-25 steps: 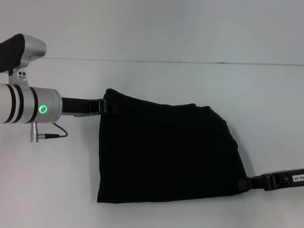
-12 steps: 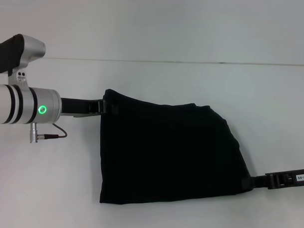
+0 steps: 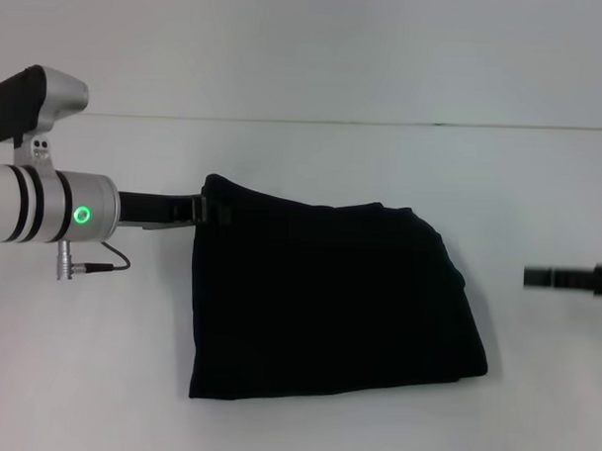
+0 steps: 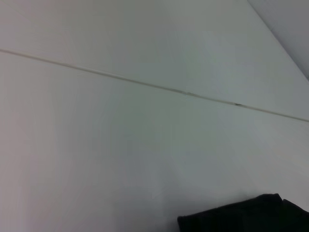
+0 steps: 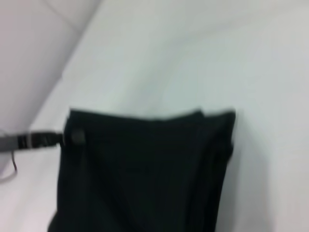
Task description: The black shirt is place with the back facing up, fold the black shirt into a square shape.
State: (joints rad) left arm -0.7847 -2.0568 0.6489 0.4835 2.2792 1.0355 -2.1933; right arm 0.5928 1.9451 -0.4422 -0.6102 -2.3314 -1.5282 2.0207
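Note:
The black shirt (image 3: 328, 296) lies folded into a rough rectangle on the white table, also seen in the right wrist view (image 5: 145, 169) and as one corner in the left wrist view (image 4: 251, 215). My left gripper (image 3: 214, 211) is shut on the shirt's far left corner; the right wrist view shows this left gripper (image 5: 72, 137) pinching that corner. My right gripper (image 3: 532, 277) hangs at the right edge of the head view, clear of the shirt, open and holding nothing. The shirt's near right corner rests flat on the table.
The white table (image 3: 324, 424) runs back to a seam (image 3: 334, 122) where the wall begins. My left arm (image 3: 44, 207) with its green light reaches in low from the left, a thin cable (image 3: 107, 268) hanging beneath it.
My right gripper let go of the shirt's near right corner and pulled away to the right and farther back. That corner dropped flat. The left gripper kept its hold and barely moved.

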